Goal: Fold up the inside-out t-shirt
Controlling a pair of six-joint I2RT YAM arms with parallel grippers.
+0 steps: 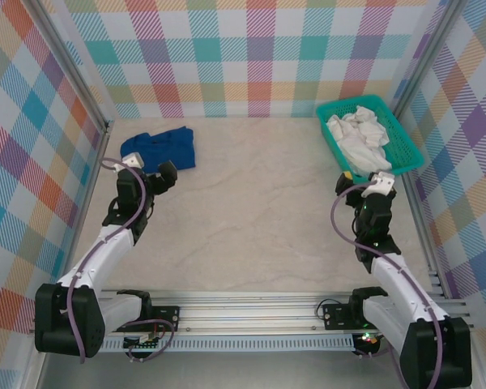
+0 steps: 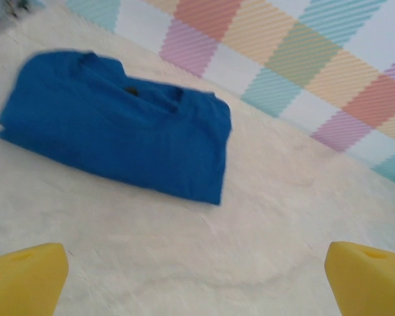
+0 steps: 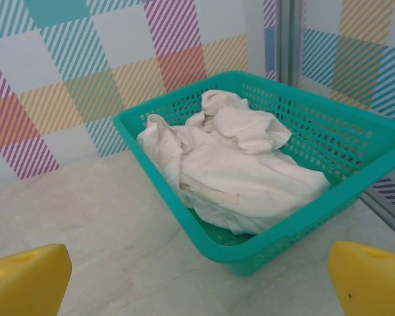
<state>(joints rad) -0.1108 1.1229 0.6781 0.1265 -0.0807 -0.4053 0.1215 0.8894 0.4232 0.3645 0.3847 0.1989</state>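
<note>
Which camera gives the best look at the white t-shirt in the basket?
The right wrist view: the white t-shirt sits close and large, crumpled in the green basket, its folds clear. The top external view shows it small, far back on the right. The left wrist view faces the blue garment.

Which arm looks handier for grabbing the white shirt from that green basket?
Probably the right. Its open right gripper faces the green basket holding the white t-shirt, close by; the left gripper faces the blue garment across the table.
</note>
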